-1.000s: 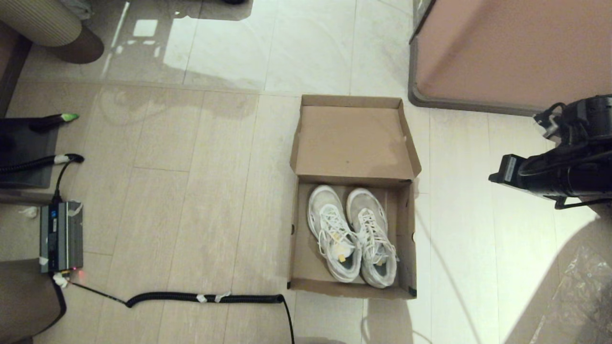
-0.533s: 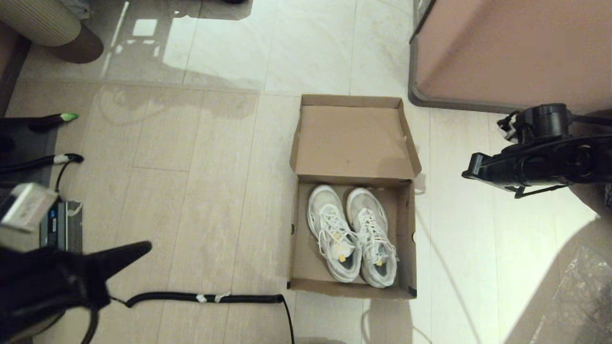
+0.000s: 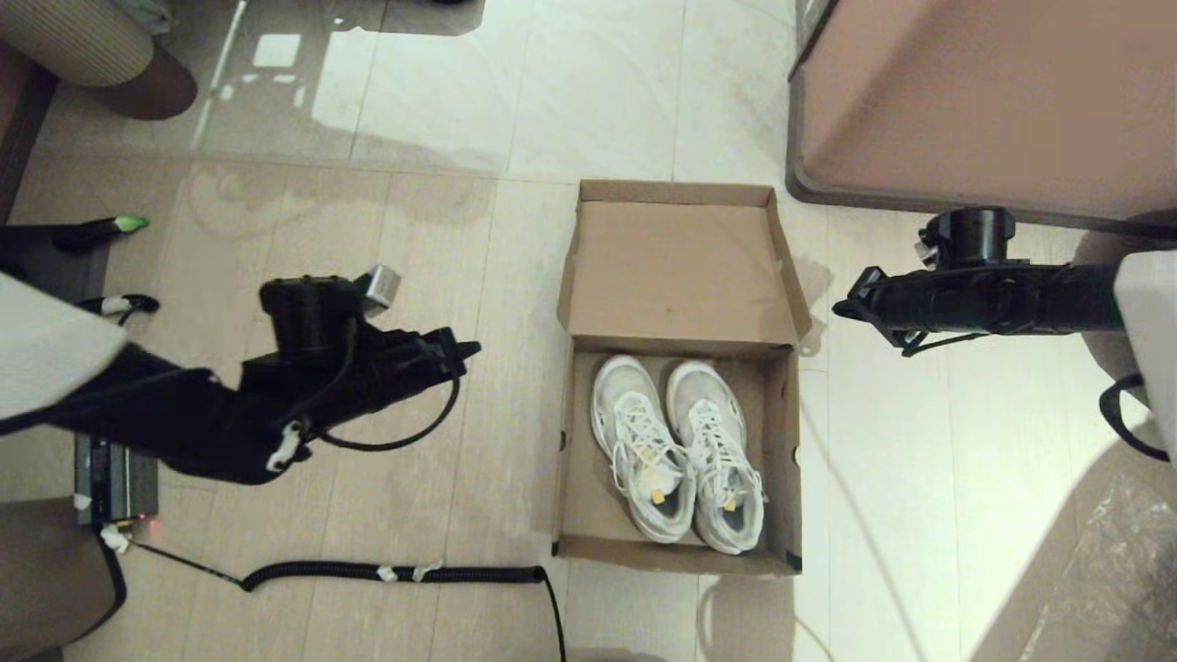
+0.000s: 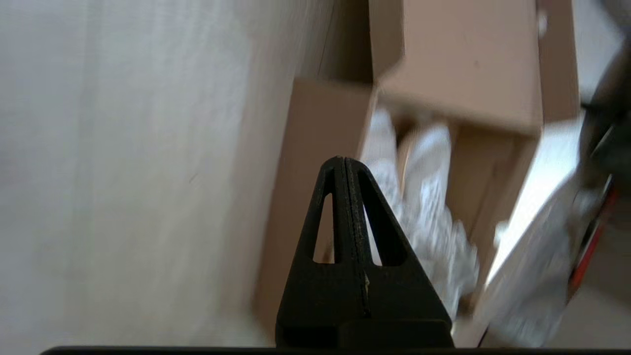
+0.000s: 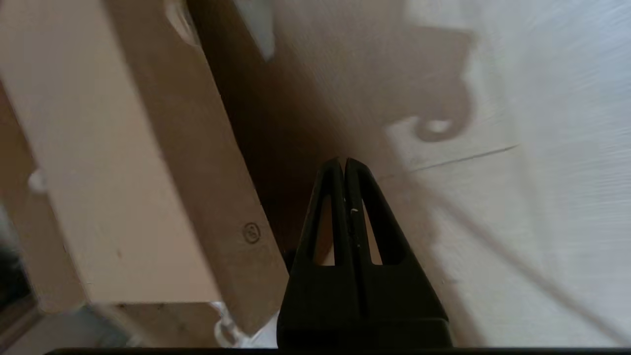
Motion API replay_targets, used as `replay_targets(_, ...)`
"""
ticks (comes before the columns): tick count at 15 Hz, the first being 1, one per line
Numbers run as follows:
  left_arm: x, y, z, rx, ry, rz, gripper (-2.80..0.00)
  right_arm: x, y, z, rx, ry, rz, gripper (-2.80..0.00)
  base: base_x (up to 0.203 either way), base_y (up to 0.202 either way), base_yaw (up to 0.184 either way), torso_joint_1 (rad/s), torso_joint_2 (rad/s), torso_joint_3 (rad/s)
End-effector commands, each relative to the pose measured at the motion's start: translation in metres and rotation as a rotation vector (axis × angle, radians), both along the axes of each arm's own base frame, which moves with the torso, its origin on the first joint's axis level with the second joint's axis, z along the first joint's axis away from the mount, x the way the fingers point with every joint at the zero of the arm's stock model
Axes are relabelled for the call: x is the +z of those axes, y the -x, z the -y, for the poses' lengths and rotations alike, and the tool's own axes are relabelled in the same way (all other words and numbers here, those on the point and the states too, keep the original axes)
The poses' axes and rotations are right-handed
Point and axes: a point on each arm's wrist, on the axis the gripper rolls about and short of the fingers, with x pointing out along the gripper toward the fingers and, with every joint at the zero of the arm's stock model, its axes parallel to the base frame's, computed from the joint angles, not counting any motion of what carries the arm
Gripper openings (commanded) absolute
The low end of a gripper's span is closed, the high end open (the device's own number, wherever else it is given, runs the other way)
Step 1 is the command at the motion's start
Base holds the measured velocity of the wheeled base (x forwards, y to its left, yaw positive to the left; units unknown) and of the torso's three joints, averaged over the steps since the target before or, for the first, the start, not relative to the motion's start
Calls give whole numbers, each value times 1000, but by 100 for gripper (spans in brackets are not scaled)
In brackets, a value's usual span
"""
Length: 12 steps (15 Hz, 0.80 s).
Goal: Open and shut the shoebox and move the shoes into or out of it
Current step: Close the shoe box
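From the head view, your plain brown cardboard shoebox (image 3: 679,377) lies lid-open on the floor with the white mesh sneakers (image 3: 679,452) inside; each wrist view shows the left tool (image 4: 345,165) and right tool (image 5: 343,165) clenched empty, so you must part one before lifting a shoe.

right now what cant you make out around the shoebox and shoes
- Shoes: blurred white shapes in the left wrist view; the right wrist view shows only a bit of them at the bottom edge, beside the shoebox lid.
- Label and tape on the shoebox: too small in the head view.
- Height above the floor of the left end effector and the right end effector: the head view looks down from above.
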Motion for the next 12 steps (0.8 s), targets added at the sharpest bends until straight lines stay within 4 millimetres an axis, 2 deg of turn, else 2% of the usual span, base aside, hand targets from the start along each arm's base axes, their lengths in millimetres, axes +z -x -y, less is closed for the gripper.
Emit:
replay_targets(1,-34,-29,33,11,53,-45,-280,-45,-20,-5,69,-104,-79,-280,0,0,0,0,0,0)
replay_targets(3,-36,-29,64,6,85,-40,-280,-53,-28,-8,38,-203,-63,-280,0,0,0,0,0,0)
replay_targets(6,-44,-20,91,-21,75,-52,-280,-55,-36,-12,-5,-369,-22,-280,0,0,0,0,0,0)
replay_targets(10,-46,-17,97,-27,65,-58,-280,-52,-39,-21,27,-518,-23,-280,0,0,0,0,0,0)
replay_targets(12,-54,-15,104,-43,56,-76,-280,-55,-42,-28,50,-570,-28,-280,0,0,0,0,0,0)
